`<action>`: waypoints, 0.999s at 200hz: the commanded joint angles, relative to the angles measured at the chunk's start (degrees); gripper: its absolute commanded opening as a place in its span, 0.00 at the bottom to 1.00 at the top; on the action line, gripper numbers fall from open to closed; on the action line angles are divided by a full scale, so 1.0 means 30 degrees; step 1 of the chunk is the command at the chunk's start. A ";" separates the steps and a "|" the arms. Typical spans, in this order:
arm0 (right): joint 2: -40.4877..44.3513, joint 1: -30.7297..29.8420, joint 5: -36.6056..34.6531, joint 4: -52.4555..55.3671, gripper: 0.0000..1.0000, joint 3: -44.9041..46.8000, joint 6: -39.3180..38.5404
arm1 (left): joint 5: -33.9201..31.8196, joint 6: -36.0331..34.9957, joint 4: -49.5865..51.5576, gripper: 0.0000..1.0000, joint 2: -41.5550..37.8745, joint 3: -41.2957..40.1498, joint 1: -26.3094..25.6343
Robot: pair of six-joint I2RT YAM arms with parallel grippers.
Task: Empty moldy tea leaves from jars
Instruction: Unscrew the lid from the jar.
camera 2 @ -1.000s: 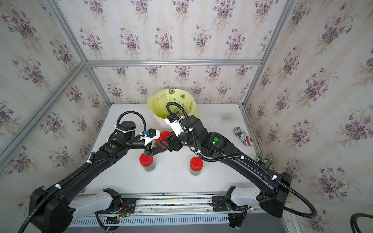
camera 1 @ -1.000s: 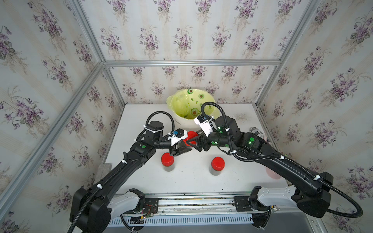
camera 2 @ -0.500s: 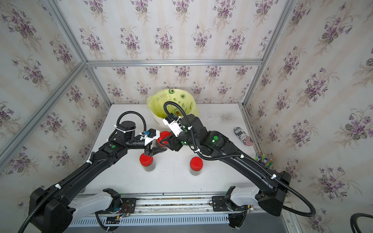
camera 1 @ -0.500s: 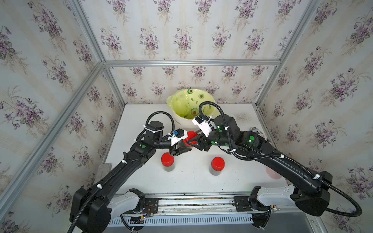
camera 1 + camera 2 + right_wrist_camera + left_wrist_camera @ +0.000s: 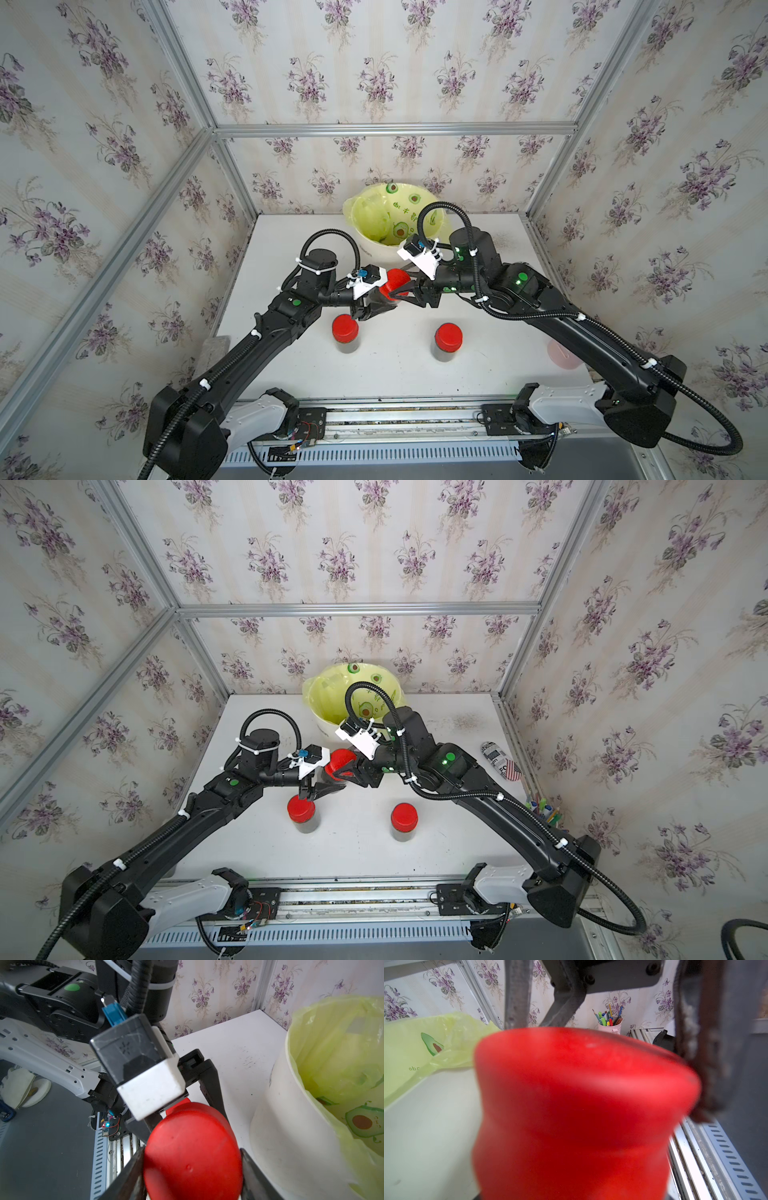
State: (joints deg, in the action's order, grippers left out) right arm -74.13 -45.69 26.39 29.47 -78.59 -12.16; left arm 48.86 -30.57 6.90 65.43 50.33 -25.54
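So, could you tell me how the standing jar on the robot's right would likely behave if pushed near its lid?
The jar looks taller than wide, so it would probably tip rather than slide. Its round wall suggests rolling once down.

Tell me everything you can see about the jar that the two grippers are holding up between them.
The jar is small, with a smooth round red lid, plastic by its look and in place. It hangs tilted above the table, just in front of the white bin. The left gripper clamps its body, hiding most of it and the contents. The right gripper grips the lid from both sides.
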 commanded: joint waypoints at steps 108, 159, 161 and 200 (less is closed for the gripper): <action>-0.0854 0.0845 0.4026 0.1403 0.26 -0.1820 -0.6361 | 0.0968 -0.0176 0.0682 0.52 -0.0071 -0.0010 0.0061; -0.0515 0.1015 0.4238 0.1130 0.25 -0.1556 -0.6346 | 0.0982 -0.0211 0.0706 0.52 0.0042 -0.0011 0.0046; -0.0530 0.1020 0.4239 0.1132 0.25 -0.1536 -0.6368 | 0.0987 -0.0211 0.0708 0.52 0.0045 0.0006 0.0061; -0.0778 0.1023 0.4437 0.0918 0.33 -0.1224 -0.5782 | 0.0970 -0.0219 0.0712 0.52 0.0017 0.0012 0.0047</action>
State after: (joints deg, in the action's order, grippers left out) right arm -76.51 -42.76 37.76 34.59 -82.52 -29.28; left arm 52.25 -31.20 6.42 65.41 50.33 -25.61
